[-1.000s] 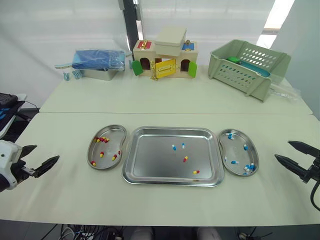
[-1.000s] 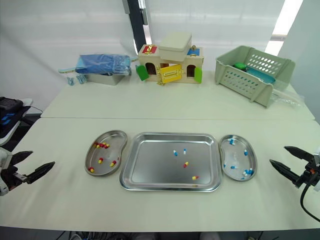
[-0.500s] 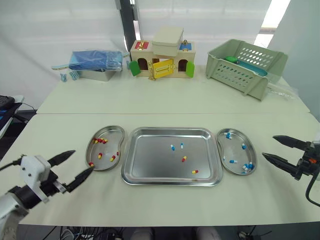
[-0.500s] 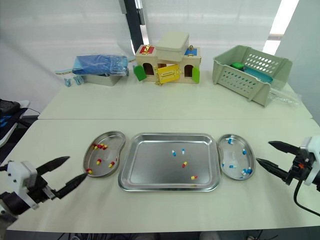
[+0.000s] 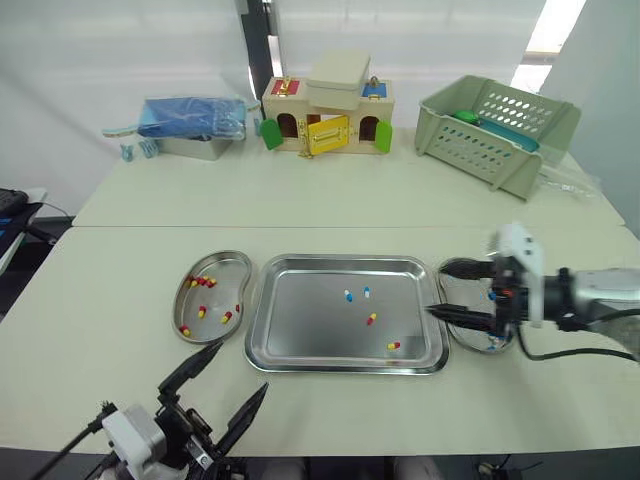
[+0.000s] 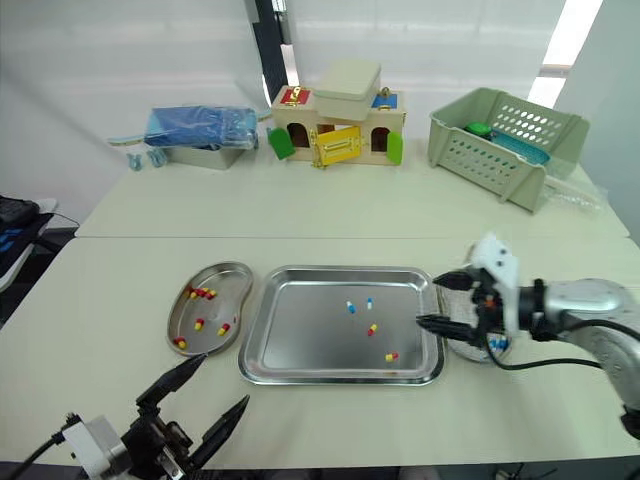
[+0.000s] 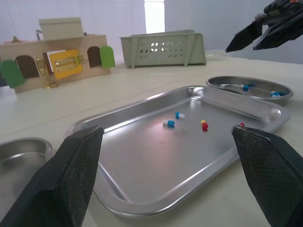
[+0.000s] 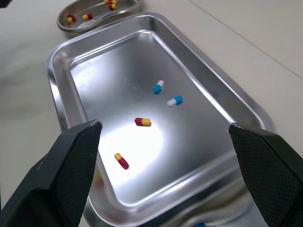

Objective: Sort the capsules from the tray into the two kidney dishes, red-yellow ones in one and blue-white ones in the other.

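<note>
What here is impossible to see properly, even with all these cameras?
Right kidney dish: eye views, the right gripper and arm cover it, so its capsules cannot be counted.
Green basket: eye views, its walls hide most contents.
Left kidney dish: left wrist view, cut off by the edge.

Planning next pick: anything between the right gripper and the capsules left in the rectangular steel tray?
Nothing visible. The open right gripper hangs at the right rim of the rectangular steel tray; two blue-white capsules and two red-yellow capsules lie on its bare floor.
</note>
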Robot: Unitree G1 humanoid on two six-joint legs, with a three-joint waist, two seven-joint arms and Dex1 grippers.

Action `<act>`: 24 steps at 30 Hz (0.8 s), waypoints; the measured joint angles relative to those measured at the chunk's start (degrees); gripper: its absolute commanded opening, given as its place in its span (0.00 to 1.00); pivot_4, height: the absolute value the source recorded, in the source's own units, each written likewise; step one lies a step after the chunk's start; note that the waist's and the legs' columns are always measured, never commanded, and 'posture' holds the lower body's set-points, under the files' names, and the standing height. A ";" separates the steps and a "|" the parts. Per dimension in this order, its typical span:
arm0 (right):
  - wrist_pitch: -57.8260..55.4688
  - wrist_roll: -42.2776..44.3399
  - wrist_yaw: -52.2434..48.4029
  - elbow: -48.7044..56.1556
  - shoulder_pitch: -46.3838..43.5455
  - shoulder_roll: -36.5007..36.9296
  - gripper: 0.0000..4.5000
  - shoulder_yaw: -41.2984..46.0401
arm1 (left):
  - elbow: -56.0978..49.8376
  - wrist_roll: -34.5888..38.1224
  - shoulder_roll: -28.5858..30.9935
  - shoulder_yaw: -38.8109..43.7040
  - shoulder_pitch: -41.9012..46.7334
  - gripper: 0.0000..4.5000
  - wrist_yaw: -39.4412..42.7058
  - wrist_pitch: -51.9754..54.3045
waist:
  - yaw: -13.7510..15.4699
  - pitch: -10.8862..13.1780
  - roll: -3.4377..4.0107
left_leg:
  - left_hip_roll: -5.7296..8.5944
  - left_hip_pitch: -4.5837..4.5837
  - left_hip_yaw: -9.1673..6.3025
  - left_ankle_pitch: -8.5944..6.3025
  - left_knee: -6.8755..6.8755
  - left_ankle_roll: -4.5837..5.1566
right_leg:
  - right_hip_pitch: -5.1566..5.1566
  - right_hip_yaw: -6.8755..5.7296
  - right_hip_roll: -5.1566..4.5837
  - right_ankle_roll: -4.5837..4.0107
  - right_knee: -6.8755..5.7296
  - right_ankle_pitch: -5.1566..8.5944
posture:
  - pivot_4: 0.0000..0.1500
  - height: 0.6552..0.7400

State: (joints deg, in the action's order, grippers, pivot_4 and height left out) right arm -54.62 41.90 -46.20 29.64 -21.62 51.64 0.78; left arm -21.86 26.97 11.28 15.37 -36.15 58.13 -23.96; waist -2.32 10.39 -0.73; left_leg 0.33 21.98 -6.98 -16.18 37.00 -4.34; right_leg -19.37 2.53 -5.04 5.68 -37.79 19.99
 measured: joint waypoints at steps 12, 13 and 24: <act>-11.07 -12.13 17.66 -7.40 -17.54 -23.50 1.00 -23.06 | 4.80 -0.20 0.82 -4.01 -0.42 0.99 -0.07 -7.50 | 0.51 -0.04 -0.07 | 0.00 0.06 -0.25 0.01 0.02 -0.01 | -0.28 -0.13 0.04 -0.04 -0.30 0.01 | 1.00 1.00; -11.00 -14.09 18.21 -9.09 -17.98 -24.34 1.00 -25.29 | 4.81 -0.20 1.07 -4.03 -0.50 0.99 -0.27 -7.79 | 0.44 -0.04 -0.06 | 0.01 0.06 -0.24 0.02 0.01 -0.01 | -0.30 -0.12 0.05 -0.04 -0.32 0.01 | 1.00 1.00; -7.15 -25.68 18.78 -18.52 -20.34 -27.36 1.00 -33.50 | 4.91 -0.64 3.50 -4.85 -0.99 0.99 -3.15 -8.28 | 0.08 -0.04 -0.05 | 0.01 0.06 -0.25 0.02 0.00 -0.01 | -0.39 -0.09 0.07 -0.05 -0.38 0.01 | 1.00 1.00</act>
State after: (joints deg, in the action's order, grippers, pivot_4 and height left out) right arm -61.77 16.21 -27.42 11.12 -41.96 24.27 -32.72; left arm -16.96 26.33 14.78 10.51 -37.14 54.98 -32.24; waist -2.24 10.34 -0.77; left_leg 0.34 22.04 -7.23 -16.16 37.00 -4.34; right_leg -19.76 2.44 -4.97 5.63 -38.18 20.00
